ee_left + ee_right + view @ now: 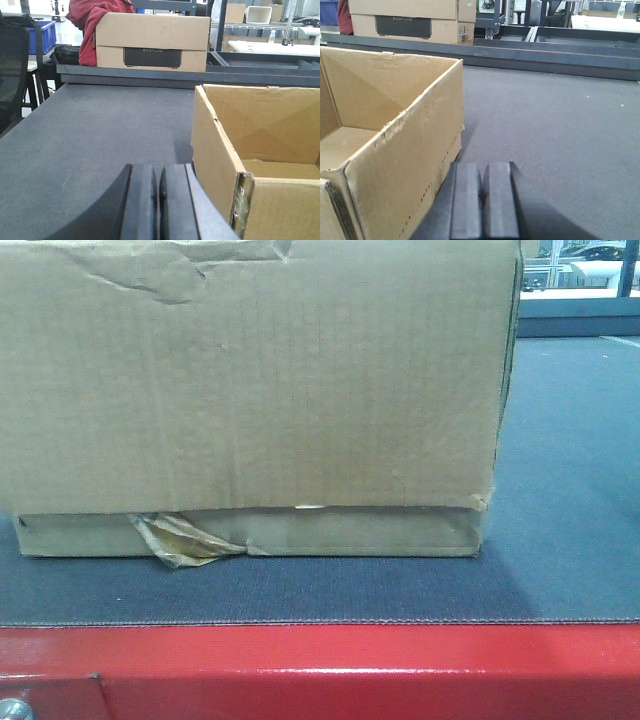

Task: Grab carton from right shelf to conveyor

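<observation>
Carton (250,390): I see it resting open-topped on the grey conveyor (570,540).
Left gripper (159,205): closed, empty, beside the carton's left wall.
Right gripper (483,202): closed, empty, at its right wall.

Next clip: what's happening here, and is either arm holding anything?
An open cardboard carton sits on the dark conveyor belt, right in front of the front camera. The left end effector and right end effector flank it, one on each side, both shut and holding nothing. Neither is visibly touching the carton. A second, closed box sits beyond the belt.
</observation>
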